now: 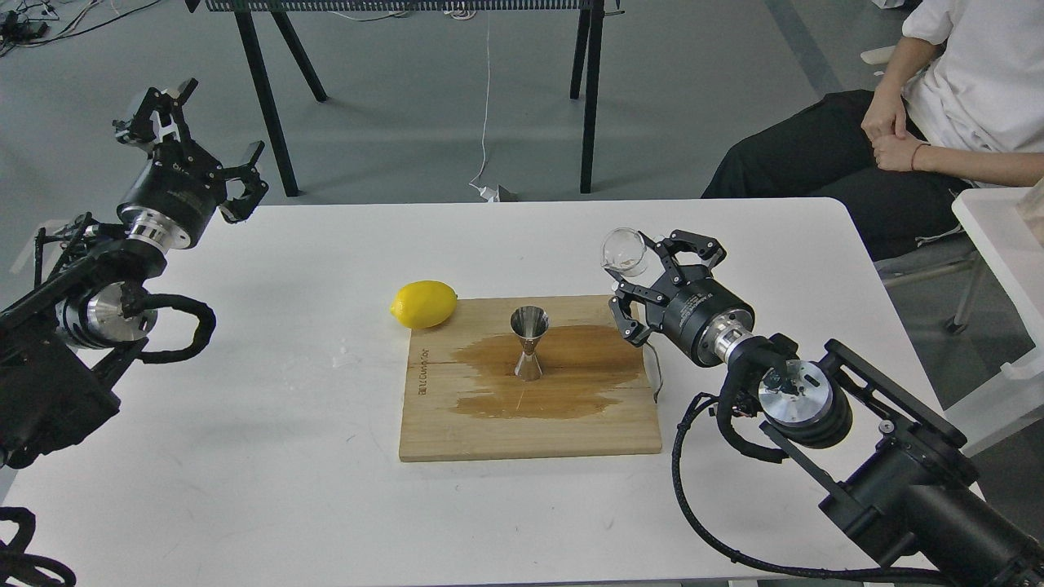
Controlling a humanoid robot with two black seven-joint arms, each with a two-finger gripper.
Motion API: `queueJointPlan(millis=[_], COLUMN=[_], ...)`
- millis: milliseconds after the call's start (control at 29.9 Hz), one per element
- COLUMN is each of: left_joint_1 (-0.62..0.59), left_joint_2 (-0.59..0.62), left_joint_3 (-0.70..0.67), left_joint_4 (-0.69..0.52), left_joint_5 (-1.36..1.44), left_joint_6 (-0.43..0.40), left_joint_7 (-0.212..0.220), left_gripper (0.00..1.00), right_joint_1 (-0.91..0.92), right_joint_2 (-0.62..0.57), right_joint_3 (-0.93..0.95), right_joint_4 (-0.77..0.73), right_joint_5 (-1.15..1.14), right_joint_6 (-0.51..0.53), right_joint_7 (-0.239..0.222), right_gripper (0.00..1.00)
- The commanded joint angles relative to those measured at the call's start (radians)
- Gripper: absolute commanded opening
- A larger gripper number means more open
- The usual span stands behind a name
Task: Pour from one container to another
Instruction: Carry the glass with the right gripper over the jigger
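Observation:
The steel jigger (529, 342) stands upright near the middle of the wooden board (528, 432), inside a dark wet stain. My right gripper (632, 265) is shut on the small clear cup (625, 249), held in the air over the board's far right corner, up and to the right of the jigger. The cup is about upright, mouth facing up. My left gripper (200, 122) hangs open and empty past the table's far left corner, far from both containers.
A yellow lemon (423, 304) lies on the white table (245, 456) touching the board's far left corner. A metal handle (654, 371) sticks out of the board's right side. A seated person (922, 122) is at the far right, beside another white surface (999, 244).

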Motion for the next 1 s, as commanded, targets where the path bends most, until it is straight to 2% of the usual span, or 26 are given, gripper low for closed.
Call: queueJointPlan(millis=[0,301,969], left_joint_1=[0.002,0.003,0.005], left_joint_2=[-0.003,0.004,0.007], left_joint_3=[0.001,0.001,-0.001], left_joint_4=[0.0,0.0,0.001], left_joint_5=[0.0,0.0,0.0], left_joint_6=[0.006,0.006,0.004], left_joint_7=[0.0,0.001,0.001], left_gripper=[0.99,1.0,0.99], right_joint_1=[0.013,0.035,0.09], right_joint_2=[0.024,0.034,0.034], right_joint_3=[-0.042,-0.093,-0.229], right_joint_4=[-0.001,-0.001,-0.016], right_joint_5=[-0.075,-0.276,-0.486], right_joint_6=[-0.007,-0.035,-0.056], right_joint_7=[0.0,0.005,0.02], right_gripper=[0.34,0.34,0.34])
